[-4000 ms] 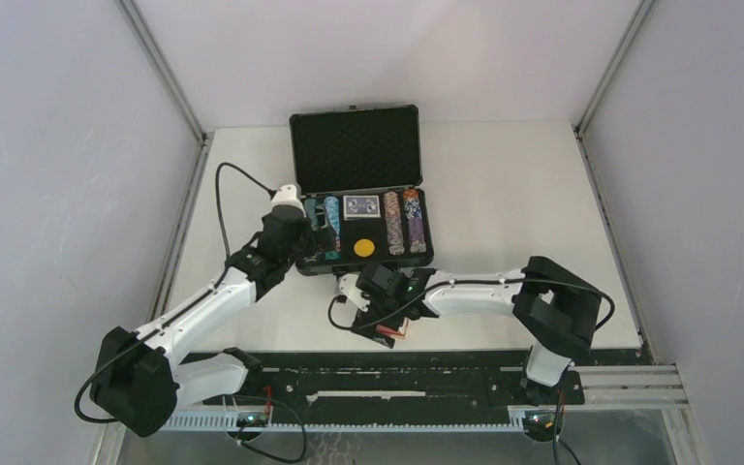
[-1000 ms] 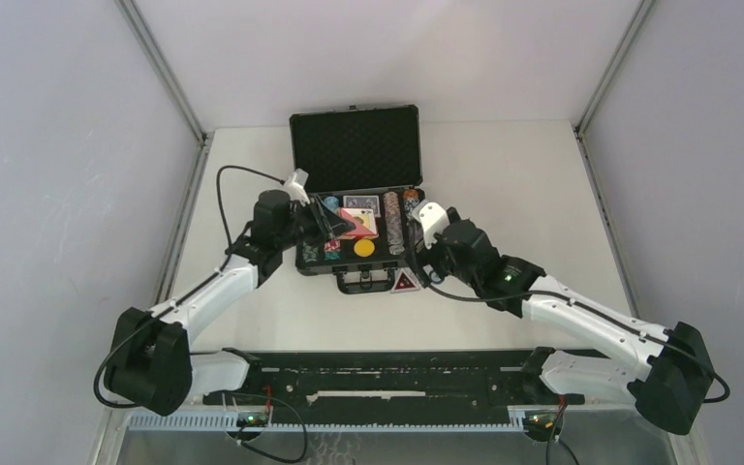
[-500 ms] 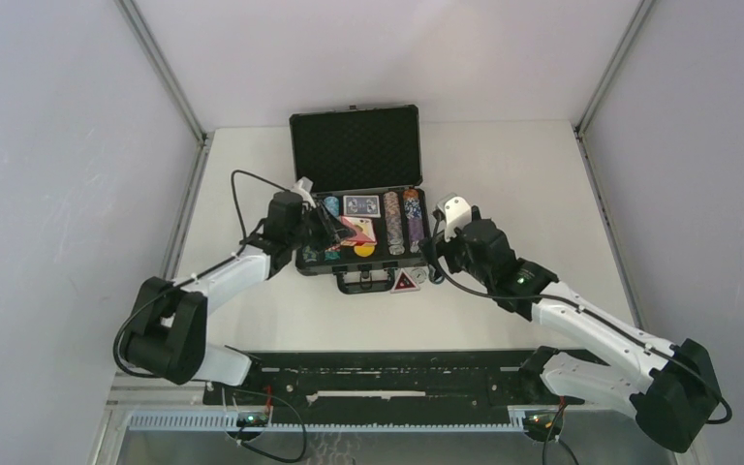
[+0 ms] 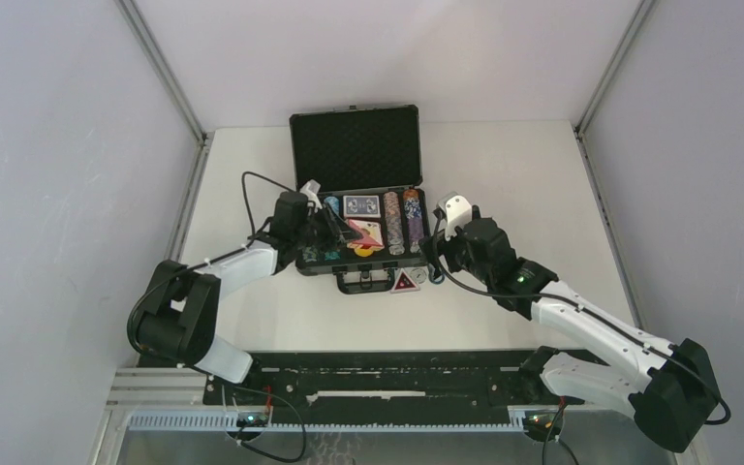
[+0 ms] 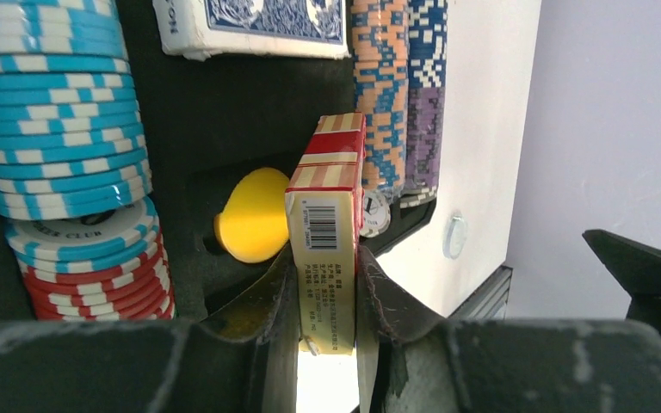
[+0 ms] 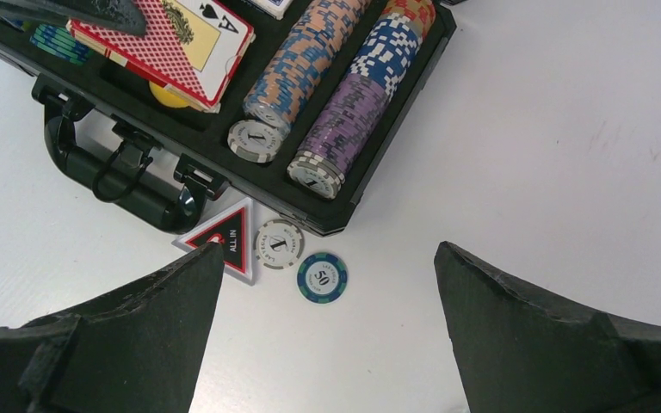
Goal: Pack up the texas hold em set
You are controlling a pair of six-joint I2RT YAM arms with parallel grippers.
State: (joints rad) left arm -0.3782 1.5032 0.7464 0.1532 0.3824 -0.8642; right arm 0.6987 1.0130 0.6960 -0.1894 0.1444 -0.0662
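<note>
We saw white links and black joints on the left arm [image 4: 240,264] and right arm [image 4: 591,325], a black cable [image 4: 244,194] left of the briefcase [image 4: 354,145], and black wedge fingers [image 6: 138,335] on the right claw [image 6: 329,249].

Overhead view: even, diffuse light from above. The white table [image 4: 542,194] and pale walls are bright, with only faint, soft shadows beside the case [image 4: 354,150]. Left wrist view: the red card deck [image 5: 327,249] is sharp, the left gripper [image 5: 323,288] dark and blurred, and the strip of table washed out. Right wrist view: lettering is legible on the loose chips [image 6: 322,277], and the right gripper [image 6: 327,251] is an unlit, soft-edged mass.
</note>
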